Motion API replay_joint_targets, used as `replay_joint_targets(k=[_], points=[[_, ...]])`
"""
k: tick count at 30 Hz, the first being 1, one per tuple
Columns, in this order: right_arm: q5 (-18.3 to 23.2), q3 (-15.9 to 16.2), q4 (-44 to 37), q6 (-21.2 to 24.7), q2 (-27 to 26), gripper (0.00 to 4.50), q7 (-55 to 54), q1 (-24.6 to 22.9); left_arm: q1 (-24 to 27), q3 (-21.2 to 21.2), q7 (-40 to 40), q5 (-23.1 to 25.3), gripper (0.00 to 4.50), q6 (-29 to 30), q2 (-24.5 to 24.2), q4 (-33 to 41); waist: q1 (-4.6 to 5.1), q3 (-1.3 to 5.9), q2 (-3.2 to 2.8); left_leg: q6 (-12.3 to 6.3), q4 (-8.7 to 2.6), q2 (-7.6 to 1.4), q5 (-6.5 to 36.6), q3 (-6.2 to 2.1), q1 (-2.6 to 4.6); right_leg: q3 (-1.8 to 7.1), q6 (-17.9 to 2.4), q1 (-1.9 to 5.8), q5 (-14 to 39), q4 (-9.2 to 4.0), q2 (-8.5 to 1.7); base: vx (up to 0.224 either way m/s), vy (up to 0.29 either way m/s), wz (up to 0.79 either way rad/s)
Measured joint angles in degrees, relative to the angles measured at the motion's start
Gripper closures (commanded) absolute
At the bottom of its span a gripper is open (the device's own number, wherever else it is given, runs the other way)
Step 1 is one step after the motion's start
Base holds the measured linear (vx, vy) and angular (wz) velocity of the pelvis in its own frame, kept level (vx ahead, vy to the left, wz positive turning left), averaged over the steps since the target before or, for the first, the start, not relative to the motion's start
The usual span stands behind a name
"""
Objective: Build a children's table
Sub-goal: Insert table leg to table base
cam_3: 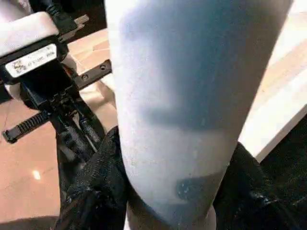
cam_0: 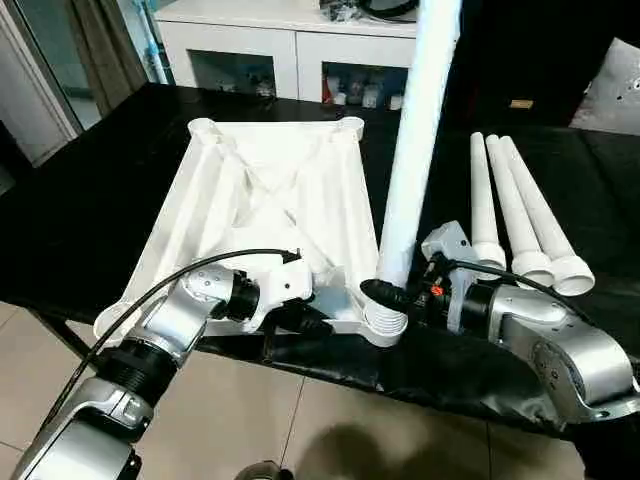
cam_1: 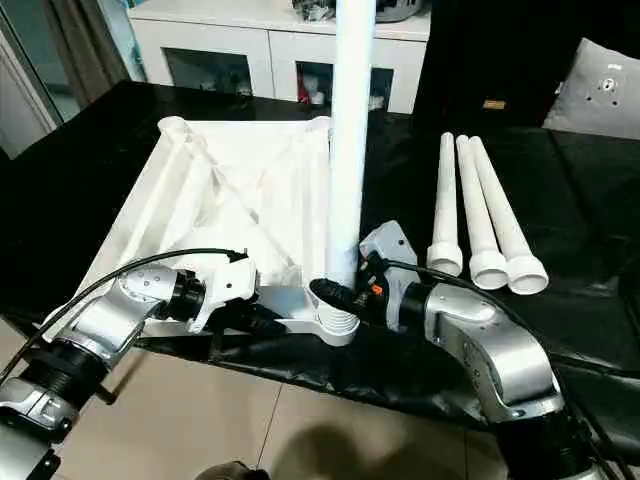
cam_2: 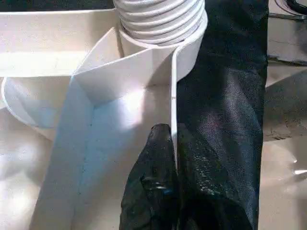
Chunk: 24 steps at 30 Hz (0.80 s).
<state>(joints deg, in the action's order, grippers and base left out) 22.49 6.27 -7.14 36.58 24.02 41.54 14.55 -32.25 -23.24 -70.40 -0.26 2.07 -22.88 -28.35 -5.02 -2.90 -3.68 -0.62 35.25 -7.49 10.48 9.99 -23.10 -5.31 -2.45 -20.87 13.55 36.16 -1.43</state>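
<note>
A white tabletop (cam_0: 270, 200) lies ribbed side up in the centre of the frame on a black-covered work table (cam_0: 80, 200). At its lower right corner, an upright white leg (cam_0: 415, 150) stands in the corner socket (cam_0: 385, 322). The right gripper (cam_0: 385, 295) has its black fingers closed around that leg's base. The left gripper (cam_0: 305, 320) seems to pinch the tabletop's near edge wall, fingers nearly together. Three spare legs (cam_0: 515, 215) lie side by side at the right.

White label (cam_3: 32, 61) on black module, print too blurred to read
</note>
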Motion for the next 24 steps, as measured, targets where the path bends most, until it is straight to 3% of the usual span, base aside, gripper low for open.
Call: replay_joint_targets(k=[5, 14, 24], points=[[1.62, -2.08, 0.14, -2.38, -0.97, 2.60, -0.36, -2.95, 0.03, 0.00, 0.15, 0.05, 4.50, 0.06, 0.45, -0.01, -0.15, 0.05, -0.08, 0.00, 0.01, 0.00, 0.00, 0.00, -0.01, 0.00, 0.00, 0.01, 0.00, -0.02, -0.01, 0.000, 0.000, 0.00], [1.93, -4.23, -2.82, -8.20, -2.58, 2.60, -2.35, -9.92, 0.11, -0.14, 0.25, 0.06, 4.50, -0.17, 1.53, -1.26, -0.33, 0.51, -0.86, -0.03, 0.04, 0.00, 0.02, 0.00, 0.03, -0.02, 0.01, 0.10, 0.01, -0.05, -0.03, 0.000, 0.000, 0.00], [-3.79, 0.93, -4.01, -13.03, 1.59, 2.61, -1.60, -10.37, 0.11, -0.13, 0.53, 0.05, 4.50, -0.75, 2.11, -2.43, -0.12, 0.80, -1.25, -0.03, 0.06, 0.00, 0.02, 0.00, 0.15, -0.02, 0.03, 0.24, 0.00, -0.07, -0.03, 0.000, 0.000, 0.00]])
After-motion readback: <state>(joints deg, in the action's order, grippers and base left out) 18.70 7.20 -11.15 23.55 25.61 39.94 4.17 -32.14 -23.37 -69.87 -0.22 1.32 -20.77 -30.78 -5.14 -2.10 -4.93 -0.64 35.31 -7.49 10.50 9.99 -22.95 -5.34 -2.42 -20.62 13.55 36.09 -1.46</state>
